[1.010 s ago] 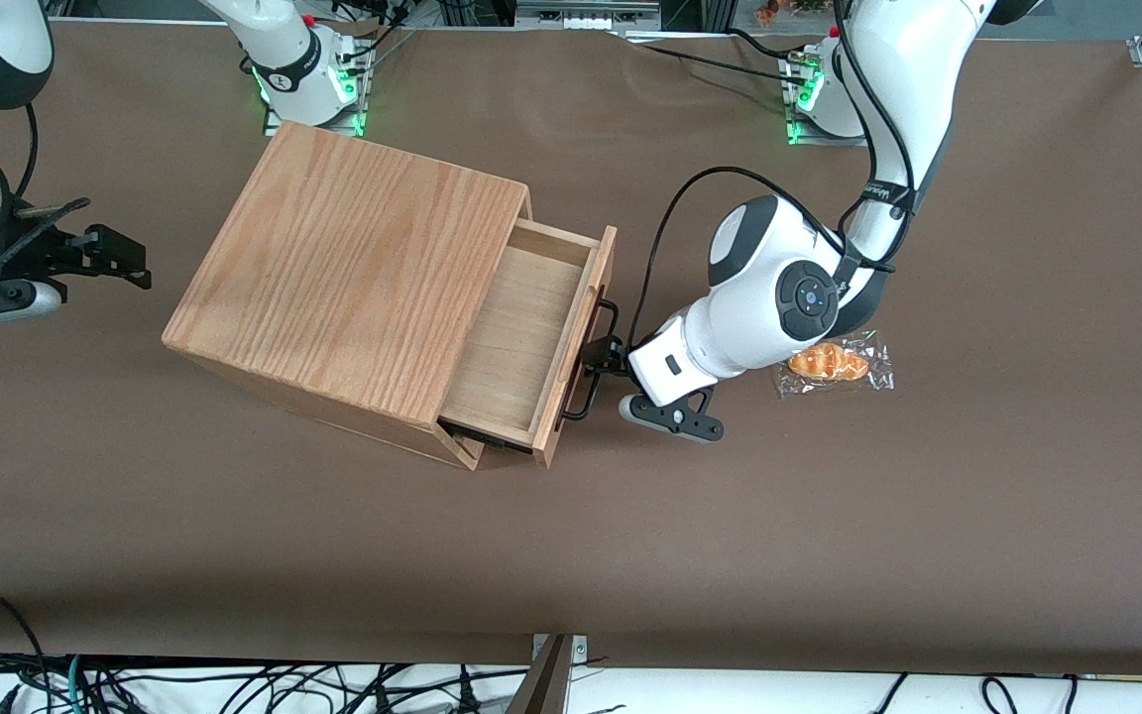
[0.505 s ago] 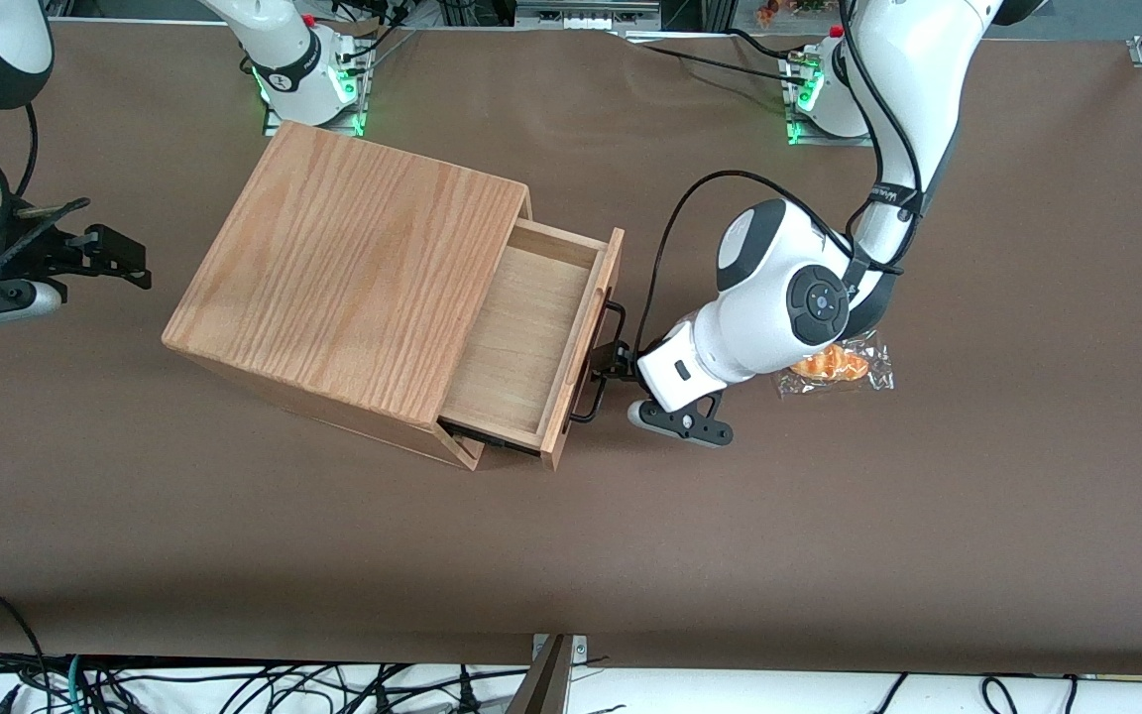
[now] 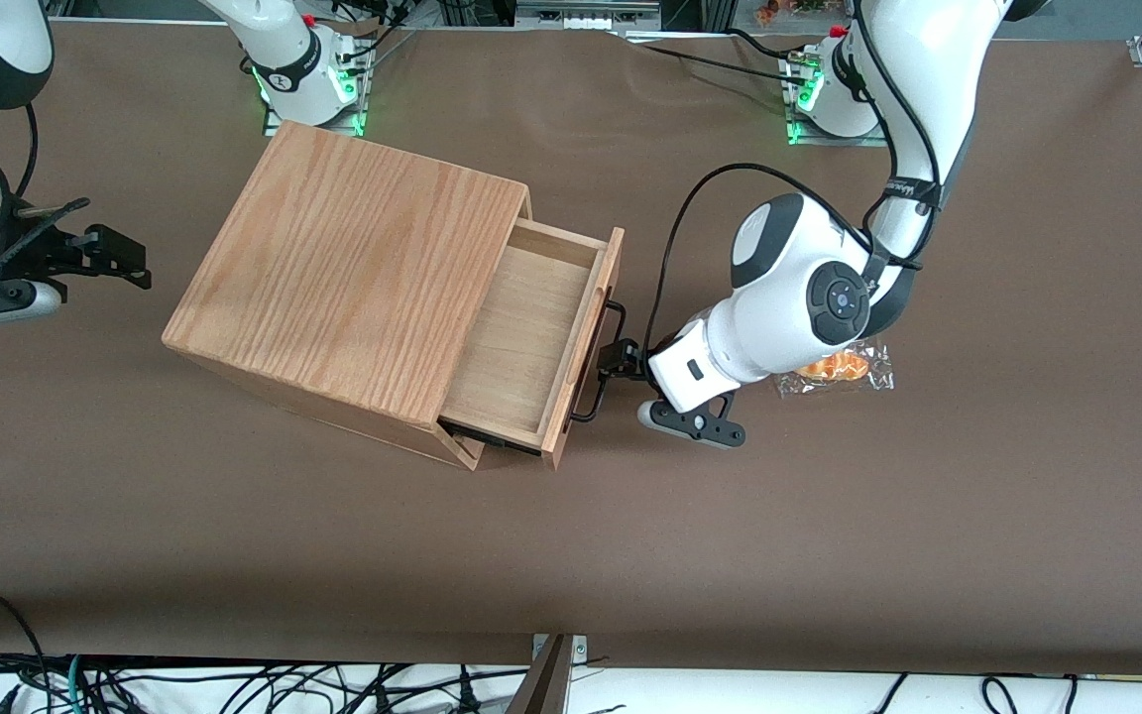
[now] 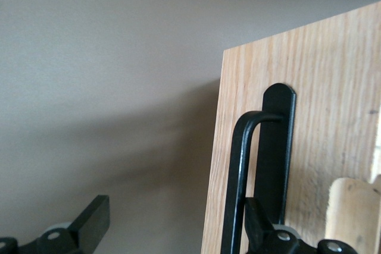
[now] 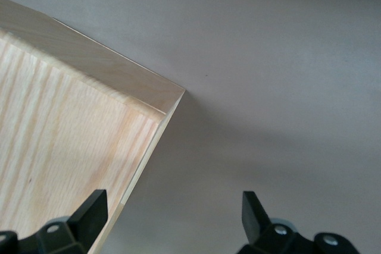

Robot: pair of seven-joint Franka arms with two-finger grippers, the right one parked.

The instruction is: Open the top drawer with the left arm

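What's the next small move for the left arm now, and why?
Probably back the claw straight away from the drawer and clear of the handle. The drawer already stands well out of the box, its inside showing, and in the wrist view the fingers are spread, not clamped on the bar.

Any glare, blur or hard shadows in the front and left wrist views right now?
Front view: even light and no glare, with only a soft shadow on the table under the left arm, whose open gripper sits at the top drawer's handle. Left wrist view: the drawer front casts a diffuse shadow, and there is a thin sheen along the black handle.
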